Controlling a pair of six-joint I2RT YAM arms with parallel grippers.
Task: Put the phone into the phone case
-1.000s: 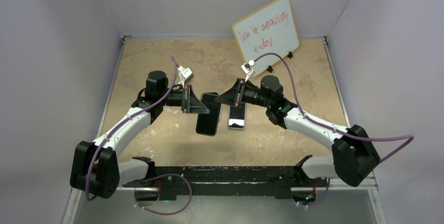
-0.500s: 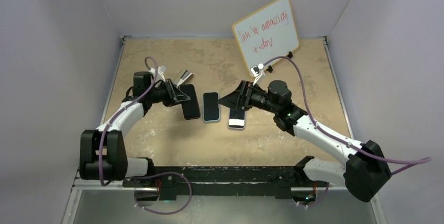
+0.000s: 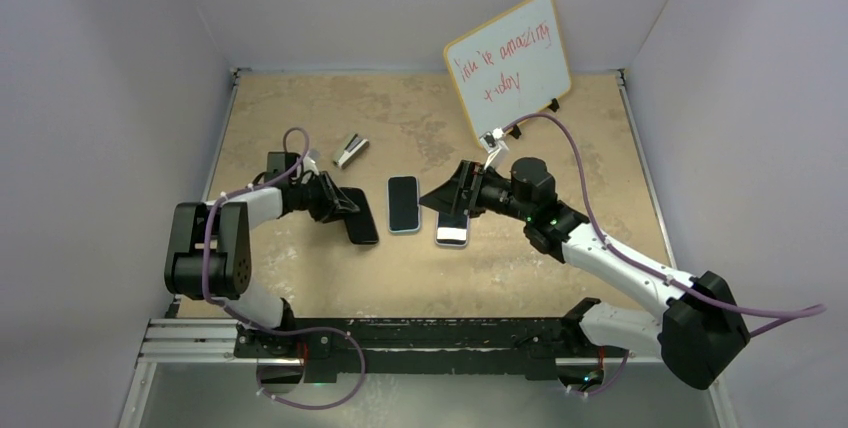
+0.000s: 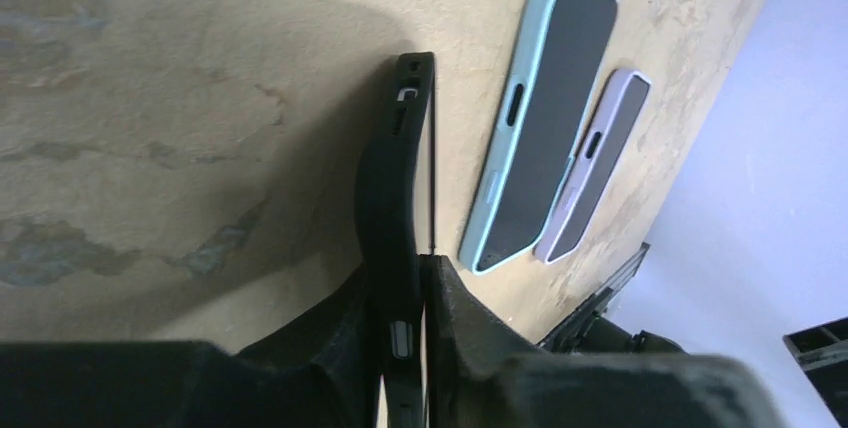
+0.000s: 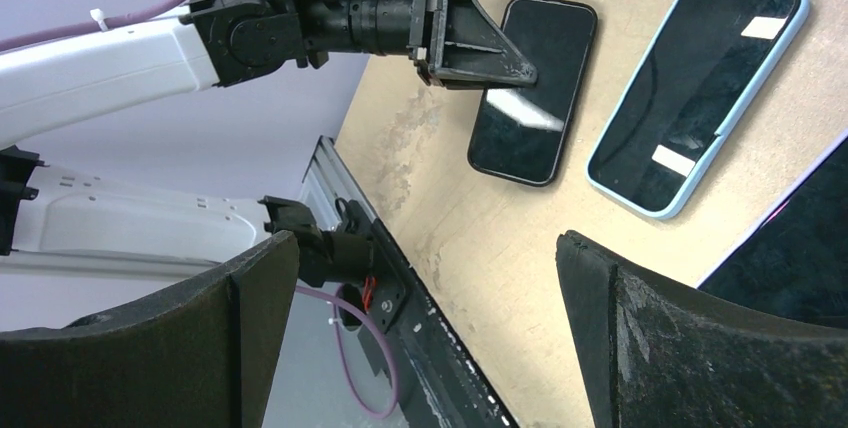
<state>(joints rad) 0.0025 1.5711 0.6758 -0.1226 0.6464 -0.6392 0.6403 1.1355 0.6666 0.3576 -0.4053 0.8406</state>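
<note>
A black phone [image 3: 362,218] in a black case is held tilted at the left of the table, and my left gripper [image 3: 338,203] is shut on its near edge. In the left wrist view the case's side [image 4: 392,198] bows slightly away from the phone's straight edge, between my left gripper's [image 4: 400,293] jaws. The right wrist view shows its glossy screen [image 5: 535,88]. My right gripper [image 3: 447,196] stands open and holds nothing, well above the far end of a lilac-cased phone [image 3: 452,231]. A light blue cased phone [image 3: 403,204] lies between the two.
A whiteboard [image 3: 510,60] with red writing leans at the back right. A small silver and black object [image 3: 349,149] lies behind my left gripper. The black rail [image 3: 420,333] runs along the near edge. Pale walls close in both sides.
My left arm has swung left with the black phone, from the middle to the table's left, uncovering the light blue phone. My right gripper has gone from shut to open and shifted slightly right.
</note>
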